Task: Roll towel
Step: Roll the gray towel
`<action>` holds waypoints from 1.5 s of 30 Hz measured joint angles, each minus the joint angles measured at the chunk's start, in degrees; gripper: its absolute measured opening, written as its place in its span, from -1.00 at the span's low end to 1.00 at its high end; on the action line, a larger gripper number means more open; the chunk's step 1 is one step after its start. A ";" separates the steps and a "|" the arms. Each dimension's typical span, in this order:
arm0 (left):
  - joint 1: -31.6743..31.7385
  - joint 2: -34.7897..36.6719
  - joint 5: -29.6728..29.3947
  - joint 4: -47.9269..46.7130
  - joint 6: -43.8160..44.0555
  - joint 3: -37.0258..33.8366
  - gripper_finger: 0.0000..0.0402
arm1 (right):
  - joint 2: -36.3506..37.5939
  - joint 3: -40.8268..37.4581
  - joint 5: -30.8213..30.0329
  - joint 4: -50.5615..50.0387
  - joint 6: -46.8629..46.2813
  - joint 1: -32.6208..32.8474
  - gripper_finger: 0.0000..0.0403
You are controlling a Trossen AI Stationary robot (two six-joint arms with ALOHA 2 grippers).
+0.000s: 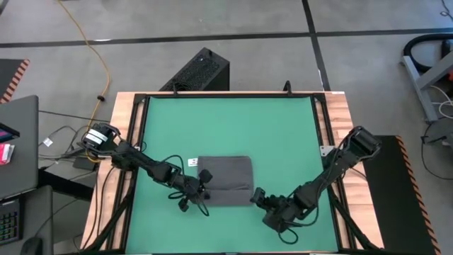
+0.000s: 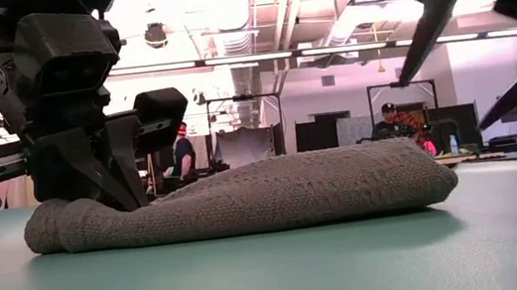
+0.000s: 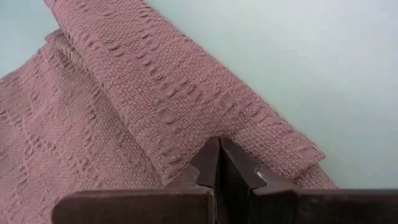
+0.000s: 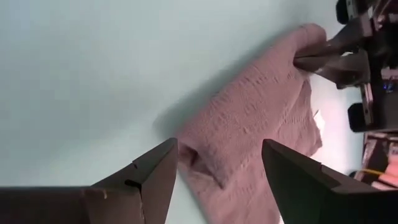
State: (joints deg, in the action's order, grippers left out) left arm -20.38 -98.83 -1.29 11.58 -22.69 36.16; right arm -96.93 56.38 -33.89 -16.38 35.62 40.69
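**Towel folded thick, left tool on its corner**

The towel (image 1: 225, 178), a dark grey waffle-weave cloth, lies near the middle front of the green counter (image 1: 233, 127), folded into a soft, flat slab with rounded, rolled edges. A small white label (image 1: 192, 162) shows at its left edge. The left tool (image 1: 203, 185) is pinched tight on the towel's front left corner. The right tool (image 1: 257, 197) hangs just off the front right corner, fingers spread wide, holding nothing.
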 joint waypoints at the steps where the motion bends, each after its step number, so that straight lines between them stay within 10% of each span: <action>1: 0.00 0.00 0.00 0.13 0.04 -0.02 -1.00 | -0.52 0.00 0.50 0.77 1.12 -0.42 0.29; 32: 0.06 -0.02 0.01 0.50 -0.05 -0.11 -1.00 | -6.21 -0.26 11.98 1.70 -7.45 -12.76 0.27; 45: 0.11 -0.04 0.69 0.95 2.39 -0.17 -1.00 | -14.92 0.02 5.98 4.89 -16.30 -12.56 -0.73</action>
State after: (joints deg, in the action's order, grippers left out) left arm -20.27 -98.87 -0.60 12.52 -20.31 35.99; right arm -111.85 56.40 -27.91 -11.49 19.32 28.13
